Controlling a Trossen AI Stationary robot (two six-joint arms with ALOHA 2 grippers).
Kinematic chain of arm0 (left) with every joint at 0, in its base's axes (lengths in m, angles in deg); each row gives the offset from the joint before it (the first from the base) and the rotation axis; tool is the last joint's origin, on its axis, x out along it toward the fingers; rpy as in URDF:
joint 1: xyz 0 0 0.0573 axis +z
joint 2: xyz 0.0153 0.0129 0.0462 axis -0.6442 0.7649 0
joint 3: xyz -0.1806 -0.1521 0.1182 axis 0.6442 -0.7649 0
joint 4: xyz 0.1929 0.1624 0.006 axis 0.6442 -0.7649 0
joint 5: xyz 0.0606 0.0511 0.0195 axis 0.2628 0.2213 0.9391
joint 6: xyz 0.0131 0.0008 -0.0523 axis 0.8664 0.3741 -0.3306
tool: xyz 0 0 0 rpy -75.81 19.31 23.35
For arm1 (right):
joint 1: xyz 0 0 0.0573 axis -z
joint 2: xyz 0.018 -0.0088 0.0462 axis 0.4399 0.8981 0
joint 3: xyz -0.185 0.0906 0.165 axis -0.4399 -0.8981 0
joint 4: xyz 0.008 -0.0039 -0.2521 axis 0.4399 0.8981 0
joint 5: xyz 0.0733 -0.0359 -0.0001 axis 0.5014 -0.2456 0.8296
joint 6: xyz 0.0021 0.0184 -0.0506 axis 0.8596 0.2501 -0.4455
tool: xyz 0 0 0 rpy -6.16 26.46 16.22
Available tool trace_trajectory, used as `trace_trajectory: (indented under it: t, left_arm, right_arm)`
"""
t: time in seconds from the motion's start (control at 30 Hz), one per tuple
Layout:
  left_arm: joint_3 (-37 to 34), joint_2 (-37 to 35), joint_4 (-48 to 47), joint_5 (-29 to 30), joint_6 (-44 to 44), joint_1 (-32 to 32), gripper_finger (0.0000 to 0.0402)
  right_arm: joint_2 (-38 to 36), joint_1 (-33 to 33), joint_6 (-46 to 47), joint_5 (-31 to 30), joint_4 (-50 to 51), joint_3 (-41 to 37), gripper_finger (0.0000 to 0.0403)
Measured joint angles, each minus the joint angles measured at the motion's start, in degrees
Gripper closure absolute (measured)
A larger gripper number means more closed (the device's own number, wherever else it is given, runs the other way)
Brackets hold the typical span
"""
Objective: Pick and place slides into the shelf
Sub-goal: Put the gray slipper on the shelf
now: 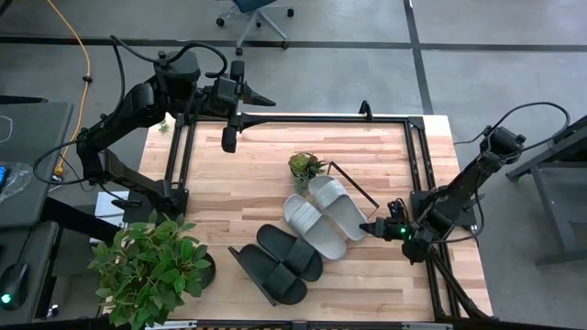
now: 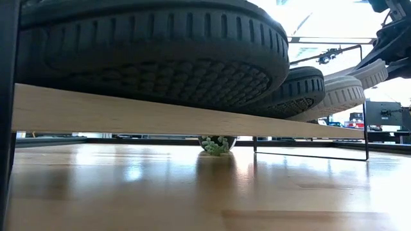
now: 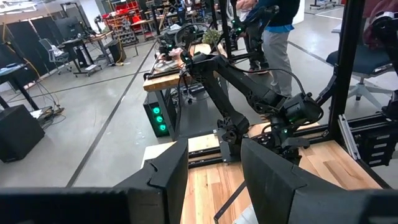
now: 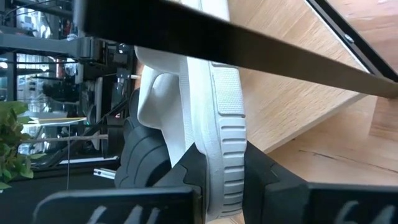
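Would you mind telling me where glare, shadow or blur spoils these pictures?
Low view: bright backlight washes out the room behind, the near black slide fills the frame as a dark mass, and the tabletop shows soft reflections. Right wrist view: a dark bar crosses, blurred, over the grey slide. High view: evenly lit.

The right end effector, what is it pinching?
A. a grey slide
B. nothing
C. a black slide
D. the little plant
A: the right end effector has its fingers clamped on the sole edge of a grey slide, at the end of the row of slides on the shelf.
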Motion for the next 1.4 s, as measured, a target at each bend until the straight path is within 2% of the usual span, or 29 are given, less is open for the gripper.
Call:
trace_trajectory:
  t: [0.1, 0.37, 0.53, 0.8, 1.03, 1.23, 1.4]
  left_arm:
    - [0.0, 0.0, 0.0, -0.04, 0.0, 0.0, 0.0263]
    - [0.0, 0.0, 0.02, -0.04, 0.0, 0.0, 0.0263]
    - [0.0, 0.0, 0.02, -0.04, 0.0, 0.0, 0.0263]
    - [0.0, 0.0, -0.07, -0.02, 0.0, 0.0, 0.0263]
    - [0.0, 0.0, -1.1, -0.02, 0.0, 0.0, 0.0263]
    - [0.0, 0.0, -1.46, -0.02, 0.0, 0.0, 0.0263]
    - [0.0, 0.0, -1.75, 0.0, 0.21, 0.0, 0.0263]
  right_arm:
    - [0.0, 0.0, 0.0, 0.15, -0.51, 0.0, 0.0362]
    - [-0.04, 0.0, 0.4, 0.17, -0.84, 0.0, 0.0284]
    - [-0.04, 0.04, 1.89, 1.51, -0.89, 0.0, 0.0255]
    - [-0.04, 0.84, 6.02, 3.46, -0.84, 0.0, 0.0248]
    - [-0.04, 5.28, 5.33, 7.4, -0.8, 0.0, 0.0247]
    - [-0.04, 6.45, 5.58, 9.25, -0.56, 0.18, 0.0247]
    - [-0.04, 6.4, 6.76, 9.86, 6.78, 3.22, 0.0247]
